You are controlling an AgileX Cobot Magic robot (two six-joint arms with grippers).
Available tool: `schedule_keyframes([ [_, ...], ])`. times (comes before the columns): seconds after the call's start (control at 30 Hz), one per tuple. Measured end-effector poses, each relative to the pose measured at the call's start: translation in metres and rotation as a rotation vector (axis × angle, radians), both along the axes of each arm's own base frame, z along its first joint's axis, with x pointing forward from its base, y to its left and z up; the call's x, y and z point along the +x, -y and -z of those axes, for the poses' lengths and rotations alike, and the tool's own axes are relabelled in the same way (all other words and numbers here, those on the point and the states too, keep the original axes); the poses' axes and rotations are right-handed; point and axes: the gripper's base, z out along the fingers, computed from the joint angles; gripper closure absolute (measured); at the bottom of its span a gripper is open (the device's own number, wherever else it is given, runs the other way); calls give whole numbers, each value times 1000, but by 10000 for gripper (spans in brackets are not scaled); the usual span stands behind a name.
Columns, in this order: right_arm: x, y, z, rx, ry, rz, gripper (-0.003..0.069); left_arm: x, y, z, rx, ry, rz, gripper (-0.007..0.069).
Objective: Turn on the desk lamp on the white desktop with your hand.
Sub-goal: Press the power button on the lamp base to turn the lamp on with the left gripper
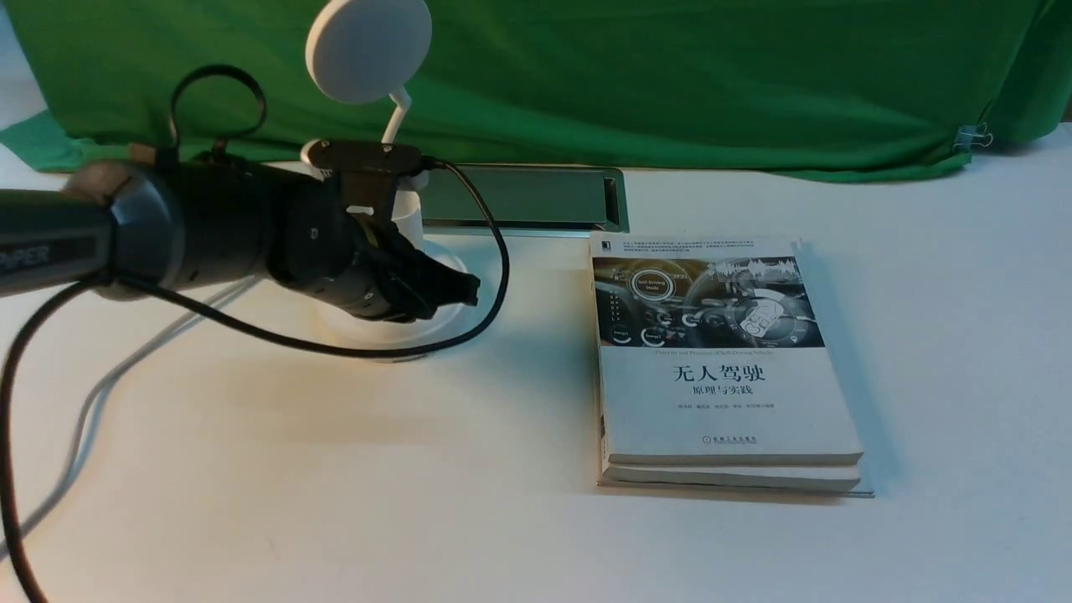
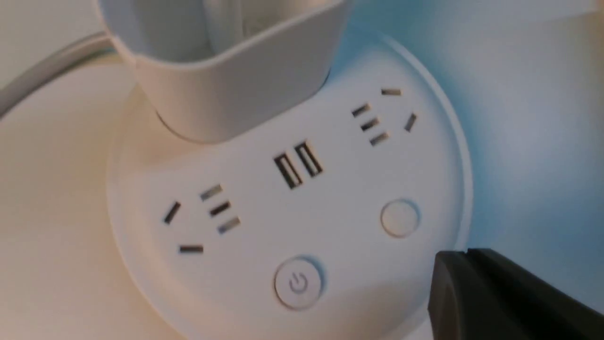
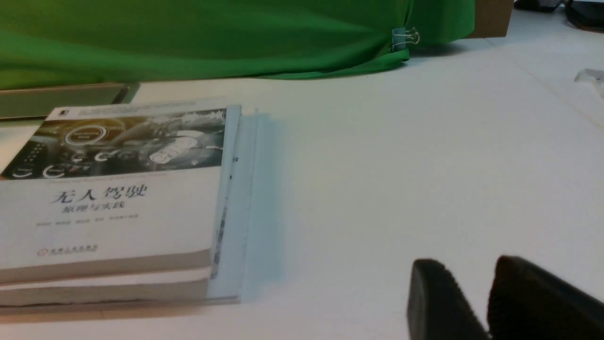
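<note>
Hovering: left hand [image 1: 465,289] over desk lamp [image 1: 368,50] base | fingers [image 2: 495,293] together

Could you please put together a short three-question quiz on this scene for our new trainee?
1. True or false: the stacked books lie to the robot's left of the desk lamp.
2. Which gripper is at the lamp's round base? A) the left gripper B) the right one C) neither
3. Fill in: in the left wrist view, the base shows ___ round buttons.
Key: 1 false, they lie to its right; 2 A; 3 two, the power button and a plain button.
</note>
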Motion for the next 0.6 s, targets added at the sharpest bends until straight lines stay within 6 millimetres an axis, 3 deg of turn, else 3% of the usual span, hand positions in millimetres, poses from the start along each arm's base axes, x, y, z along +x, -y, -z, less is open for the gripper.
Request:
schedule_keyframes([
  [0.6, 0, 0, 0, 0, 1, 0, 421, 10, 2, 11, -3, 67, 2, 603],
])
